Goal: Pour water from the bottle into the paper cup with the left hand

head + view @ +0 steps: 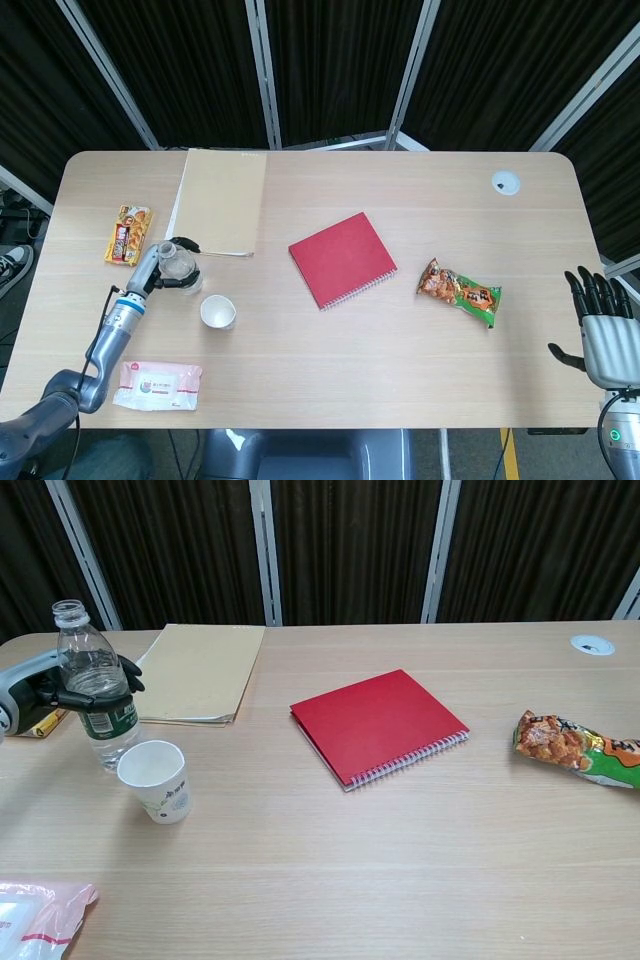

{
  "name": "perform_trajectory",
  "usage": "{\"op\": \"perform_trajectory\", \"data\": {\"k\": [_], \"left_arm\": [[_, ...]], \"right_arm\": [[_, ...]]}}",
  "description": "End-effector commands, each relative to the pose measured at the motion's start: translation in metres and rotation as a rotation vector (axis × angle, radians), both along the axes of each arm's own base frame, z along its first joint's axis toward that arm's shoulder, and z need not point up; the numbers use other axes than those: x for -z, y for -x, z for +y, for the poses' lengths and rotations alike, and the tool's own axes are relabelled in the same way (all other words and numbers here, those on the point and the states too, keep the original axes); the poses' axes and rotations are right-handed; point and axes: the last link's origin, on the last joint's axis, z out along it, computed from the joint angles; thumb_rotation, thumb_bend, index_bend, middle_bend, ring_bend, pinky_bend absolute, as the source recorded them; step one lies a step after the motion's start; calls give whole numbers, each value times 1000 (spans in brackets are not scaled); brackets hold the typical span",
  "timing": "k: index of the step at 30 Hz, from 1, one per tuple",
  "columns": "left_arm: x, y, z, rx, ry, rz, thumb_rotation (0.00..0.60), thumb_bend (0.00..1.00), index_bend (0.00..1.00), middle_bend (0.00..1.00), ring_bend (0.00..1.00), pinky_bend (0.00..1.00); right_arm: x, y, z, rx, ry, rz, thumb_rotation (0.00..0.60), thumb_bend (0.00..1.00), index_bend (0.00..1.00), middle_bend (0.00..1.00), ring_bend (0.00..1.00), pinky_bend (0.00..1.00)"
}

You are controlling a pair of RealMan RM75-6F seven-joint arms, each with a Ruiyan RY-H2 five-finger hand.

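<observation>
Chest view is showing my left hand (60, 692) wrapping its fingers around the bottle (95, 688). I am holding the bottle upright on the desk (400, 860), with its top open. The cup (155, 780) is standing just beside it, nearer to me, and looking empty. Head view is showing my right hand (603, 335) hanging off the desk's far right edge, fingers apart, holding nothing.

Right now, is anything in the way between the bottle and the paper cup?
No. The left hand already holds the bottle, and the paper cup stands right beside it with only bare table between them.
</observation>
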Motion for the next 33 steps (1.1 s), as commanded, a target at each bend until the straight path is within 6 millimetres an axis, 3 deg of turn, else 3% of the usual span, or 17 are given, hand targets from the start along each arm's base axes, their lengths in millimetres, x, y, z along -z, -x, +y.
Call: {"op": "perform_trajectory", "data": {"k": [1, 4, 12, 18, 25, 33], "left_arm": [[0, 0, 1, -8, -8, -16, 600, 504, 510, 484, 369, 356], [0, -1, 2, -21, -21, -38, 600, 519, 577, 531, 411, 385], [-8, -7, 5, -3, -49, -64, 600, 538, 590, 536, 415, 389], [-29, -25, 14, 81, -87, -58, 600, 536, 593, 537, 415, 388], [-61, -47, 23, 272, -118, 201, 600, 532, 595, 542, 417, 391], [-82, -36, 16, 405, -101, 560, 600, 532, 592, 542, 419, 397]], "right_arm": [[0, 0, 0, 1, 0, 1, 600, 0, 0, 0, 0, 0], [0, 0, 0, 2, -2, 0, 600, 0, 0, 0, 0, 0], [0, 0, 0, 3, -1, 2, 600, 0, 0, 0, 0, 0], [-1, -1, 1, 1, 3, 0, 600, 0, 0, 0, 0, 0], [-3, -2, 3, -2, 10, 0, 600, 0, 0, 0, 0, 0], [-6, -3, 5, -4, 22, 2, 600, 0, 0, 0, 0, 0]]}}
